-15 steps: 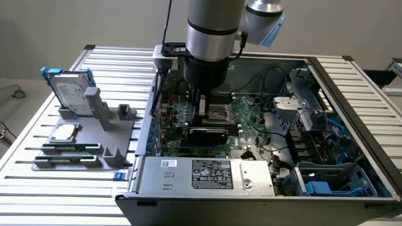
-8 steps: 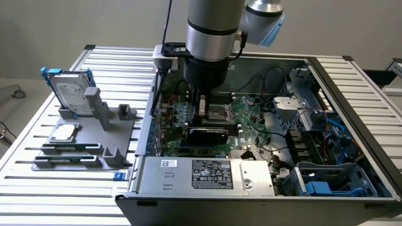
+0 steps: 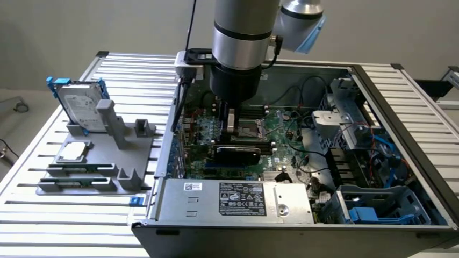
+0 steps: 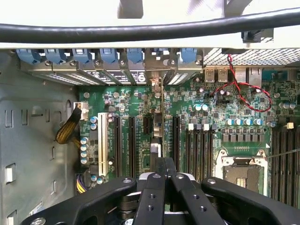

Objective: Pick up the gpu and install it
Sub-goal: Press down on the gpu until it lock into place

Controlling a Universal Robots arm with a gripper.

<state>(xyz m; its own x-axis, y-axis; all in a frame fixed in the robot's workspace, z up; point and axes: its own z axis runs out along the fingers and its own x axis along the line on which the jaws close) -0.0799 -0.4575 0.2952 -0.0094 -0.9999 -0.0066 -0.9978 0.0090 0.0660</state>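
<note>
Tool shut on nothing, near gpu inside computer case.

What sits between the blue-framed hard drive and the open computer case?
In the exterior view, a grey holder's upright posts stand between the hard drive and the computer case.

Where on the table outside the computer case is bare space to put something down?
The slatted table is bare in front of the grey holder, and behind the hard drive. Inside the computer case it is crowded with cables and boards.
</note>
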